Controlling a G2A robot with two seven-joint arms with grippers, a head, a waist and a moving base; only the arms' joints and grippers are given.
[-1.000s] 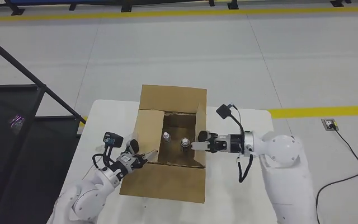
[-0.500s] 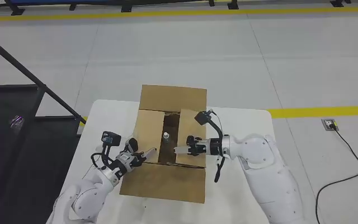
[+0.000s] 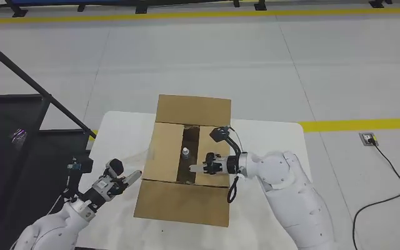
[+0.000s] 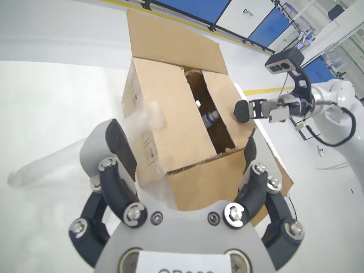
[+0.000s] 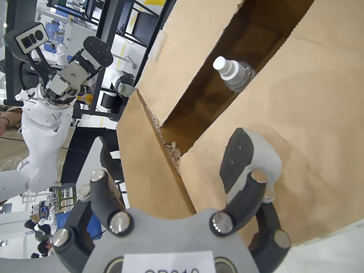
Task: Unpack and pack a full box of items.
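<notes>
From the top, a brown box [image 3: 184,203] sits on a white table [image 3: 275,134]. Its top flaps are partly shut, with a dark gap down the middle. The left gripper [image 3: 129,180] is off the box, just beside its side wall. Its fingers are spread and hold nothing. The right gripper [image 3: 197,169] is over the box top, on one of the flaps, with its tip at the edge of the gap. A small bottle [image 3: 185,152] stands inside the box. It is just ahead of the right gripper and down in the gap.

In the left wrist view, the left gripper's two fingers [image 4: 119,146] are wide apart. The box is right in front of them and sits between them in the picture, but they are not touching it. The bottle shows in the gap, past the fingers. The right gripper is farther off, on the other side of the gap.

In the right wrist view, the right gripper is spread too, and it pinches nothing. One finger [image 5: 241,154] lies over a flap. The other is in full view by the box's edge. The bottle, with a white cap, is just ahead of the fingers, inside the box. The left gripper is just past the box.
</notes>
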